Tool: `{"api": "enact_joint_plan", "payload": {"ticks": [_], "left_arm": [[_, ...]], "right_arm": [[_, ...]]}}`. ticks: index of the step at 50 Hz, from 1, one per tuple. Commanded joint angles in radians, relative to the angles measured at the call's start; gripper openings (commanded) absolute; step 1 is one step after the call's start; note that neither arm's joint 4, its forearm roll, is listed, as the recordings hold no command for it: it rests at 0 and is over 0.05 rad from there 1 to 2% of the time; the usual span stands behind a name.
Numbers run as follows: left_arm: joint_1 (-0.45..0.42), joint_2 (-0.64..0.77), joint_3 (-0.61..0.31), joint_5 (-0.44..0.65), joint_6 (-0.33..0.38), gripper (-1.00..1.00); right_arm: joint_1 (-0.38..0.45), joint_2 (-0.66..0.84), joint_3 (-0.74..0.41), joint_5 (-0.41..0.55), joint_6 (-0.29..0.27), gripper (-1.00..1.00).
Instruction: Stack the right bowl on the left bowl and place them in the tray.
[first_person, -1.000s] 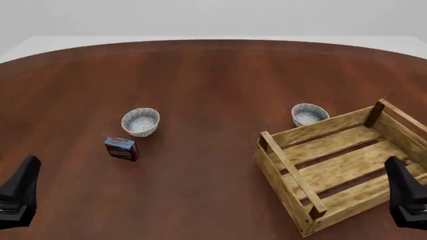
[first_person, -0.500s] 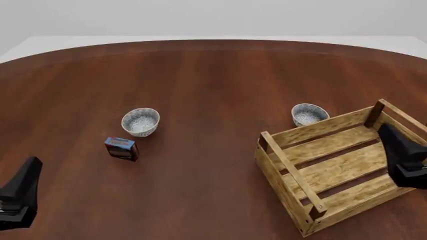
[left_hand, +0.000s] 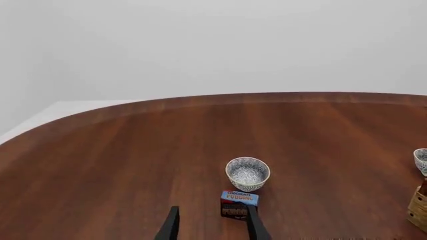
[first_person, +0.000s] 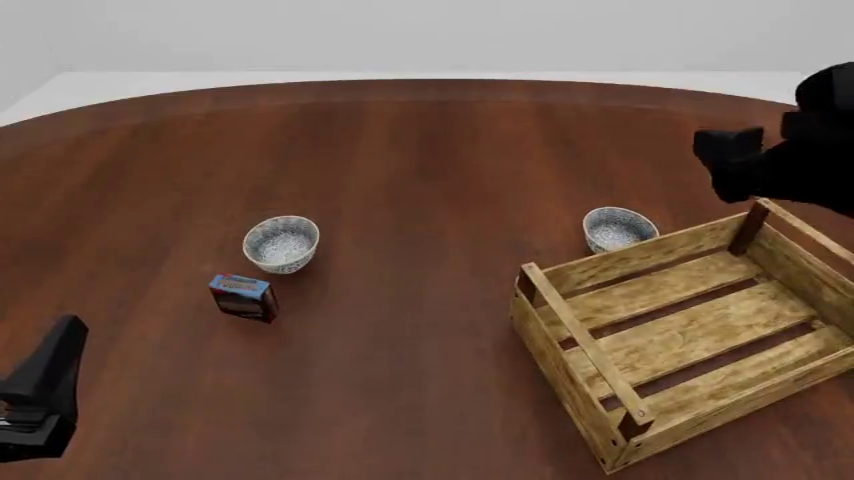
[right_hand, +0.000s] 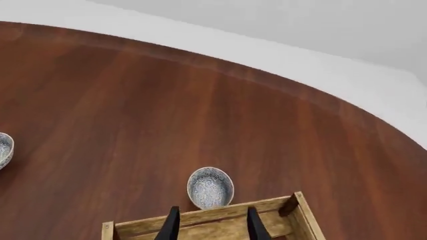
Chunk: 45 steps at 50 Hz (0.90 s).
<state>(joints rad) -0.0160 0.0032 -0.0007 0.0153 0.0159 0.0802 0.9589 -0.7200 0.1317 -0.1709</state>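
The small blue-brown box (left_hand: 239, 204) reads "CHOCOLATE PUDDING" in pale letters on its blue top in the left wrist view; the print on its dark lower face is too small to read. It stands on the table (first_person: 427, 150) just near-left of the left bowl (first_person: 280, 243).

Both bowls look alike: small, round, grey-white speckled, with a thin pale rim, upright and holding nothing. The right bowl (first_person: 619, 229) sits just beyond the far left wall of the tray (first_person: 577, 335), close to it but whether it touches is hard to tell. The two bowls are well apart. The tray is a light slatted wooden crate with darker corner posts, turned at an angle, with nothing in it; its right end runs out of the front view.

The left gripper (left_hand: 212, 226) is low at the near left edge, only partly in frame from the front, its two dark fingers parted with nothing between them. The right gripper (right_hand: 210, 223) hangs above the tray's far wall, facing the right bowl, fingers spread and holding nothing; only their tips show.
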Motion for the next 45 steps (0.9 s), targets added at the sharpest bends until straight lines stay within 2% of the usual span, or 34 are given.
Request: {"api": "enact_joint_plan", "payload": {"ticks": [1,11,12,13,15,17,18,19,20,22,23,24,25,27,30,31,45], "left_arm": [[-0.003,0.003,0.0,0.001,-0.001,1.0],[-0.006,0.014,0.0,-0.003,-0.001,1.0],[-0.006,0.016,0.0,-0.004,-0.001,1.0],[-0.005,0.02,0.0,-0.006,-0.001,1.0],[-0.006,0.021,0.0,-0.007,-0.001,1.0],[-0.005,0.024,0.0,-0.009,-0.002,1.0],[-0.005,0.024,0.0,-0.009,-0.002,1.0],[-0.006,0.03,0.0,-0.013,-0.004,1.0],[-0.006,0.03,0.0,-0.013,-0.004,1.0],[-0.011,0.05,0.0,-0.028,-0.005,1.0],[-0.011,0.05,0.0,-0.028,-0.005,1.0],[-0.012,0.055,0.0,-0.034,-0.007,1.0],[-0.012,0.058,0.0,-0.036,-0.007,1.0],[-0.013,0.059,0.0,-0.037,-0.008,1.0],[-0.013,0.068,0.001,-0.043,-0.008,1.0],[-0.014,0.067,0.0,-0.043,-0.008,1.0],[-0.014,0.077,0.001,-0.051,-0.007,1.0]], "right_arm": [[0.019,0.272,-0.263,0.148,-0.041,1.0],[0.009,0.441,-0.437,0.276,-0.079,1.0],[0.007,0.46,-0.45,0.29,-0.088,1.0],[-0.008,0.5,-0.478,0.31,-0.127,1.0],[-0.002,0.521,-0.496,0.328,-0.12,1.0],[-0.026,0.554,-0.521,0.337,-0.16,1.0],[-0.026,0.554,-0.521,0.337,-0.16,1.0],[0.002,0.591,-0.558,0.375,-0.117,1.0],[0.002,0.591,-0.559,0.375,-0.117,1.0],[-0.012,0.619,-0.563,0.384,-0.199,1.0],[-0.012,0.619,-0.563,0.384,-0.199,1.0],[-0.027,0.632,-0.58,0.393,-0.23,1.0],[-0.023,0.638,-0.591,0.401,-0.221,1.0],[-0.027,0.665,-0.607,0.414,-0.254,1.0],[-0.015,0.696,-0.631,0.434,-0.248,1.0],[-0.028,0.706,-0.636,0.431,-0.269,1.0],[-0.069,0.838,-0.765,0.472,-0.334,1.0]]}}
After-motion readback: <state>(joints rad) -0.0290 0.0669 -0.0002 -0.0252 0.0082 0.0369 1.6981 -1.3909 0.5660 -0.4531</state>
